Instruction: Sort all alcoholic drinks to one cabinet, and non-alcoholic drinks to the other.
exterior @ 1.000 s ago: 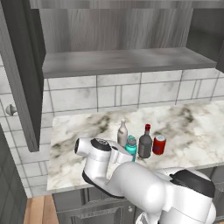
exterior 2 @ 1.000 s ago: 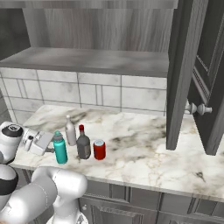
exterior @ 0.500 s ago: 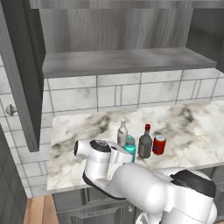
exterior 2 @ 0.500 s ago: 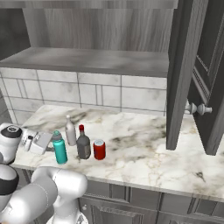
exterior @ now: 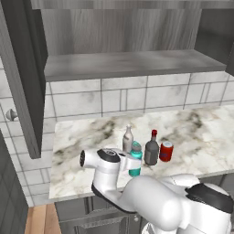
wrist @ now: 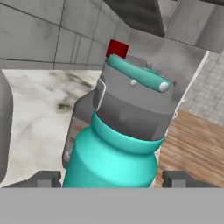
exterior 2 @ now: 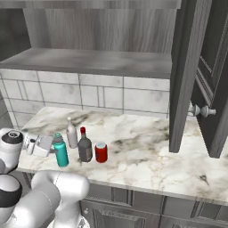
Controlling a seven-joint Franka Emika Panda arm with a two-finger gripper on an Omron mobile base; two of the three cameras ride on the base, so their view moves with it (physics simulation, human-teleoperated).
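The gripper [wrist: 111,177] sits low at the near edge of the counter [exterior: 201,132], its two fingertips [wrist: 43,178] standing either side of the teal bottle [wrist: 118,144] with a sliver of space at each flank. The jaws look spread around the body, neither pad plainly pressing the plastic, so I judge this a grip about to be made, not one made.

The teal bottle stands upright near the front of the counter, at the near-left end of the little cluster of drinks. It looks a rigid, smooth-walled cylinder, likely slick, and tall enough to tip if caught high. The sound place to hold it is the straight teal wall below the grey collar and screw cap [wrist: 133,78], where the sides are parallel; the cap steps in and would let the pads slide.

Just behind it stands the squat dark bottle [exterior: 151,150] with its red cap, close enough that a careless swing could knock it. Beside that is the red can [exterior: 166,151], short and light by the look of it. The slim pale bottle [exterior: 128,138] stands a little further back, narrow-footed and the likeliest to topple.

Above and behind, the wall cabinet [exterior: 128,64] hangs with its doors open and its grey shelf bare.
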